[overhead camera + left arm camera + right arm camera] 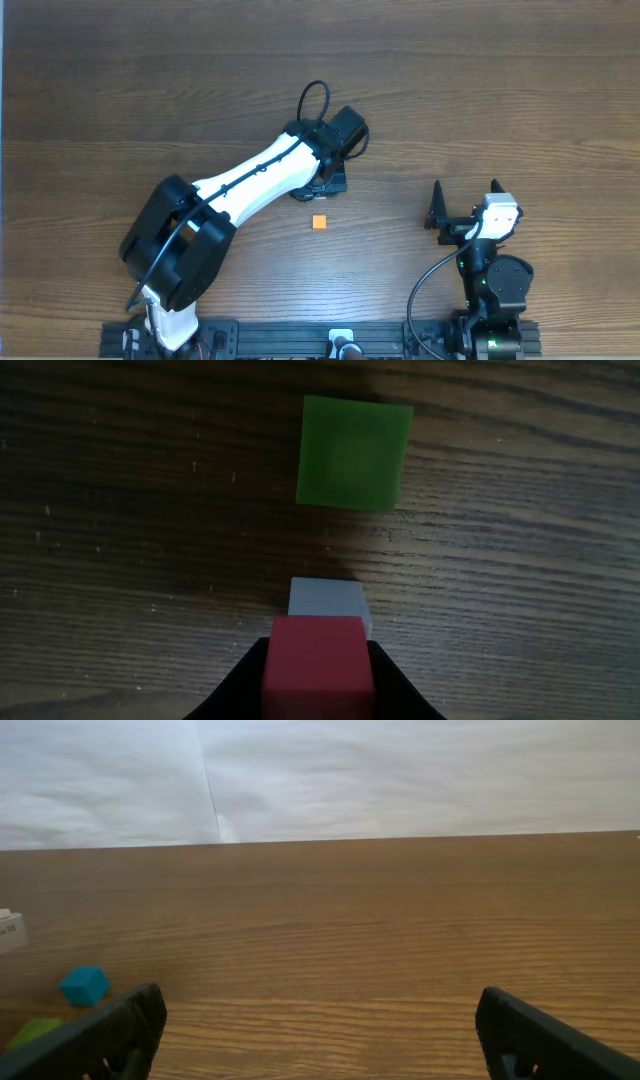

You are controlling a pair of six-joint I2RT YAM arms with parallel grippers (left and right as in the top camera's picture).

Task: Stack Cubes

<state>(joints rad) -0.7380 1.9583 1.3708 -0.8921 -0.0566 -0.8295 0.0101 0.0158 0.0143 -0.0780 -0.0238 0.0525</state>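
My left gripper is shut on a red cube, held between its dark fingers. Just beyond the red cube a pale blue-grey cube sits on the wood; I cannot tell whether the two touch. A green cube lies farther out on the table. From above, the left gripper is at the table's middle, with a small orange cube just in front of it. My right gripper stands open near its base, holding nothing. The right wrist view shows a blue cube and the green cube.
The brown wooden table stretches wide around the cubes. A white wall stands behind the table's far edge. A white part pokes in beside the blue cube.
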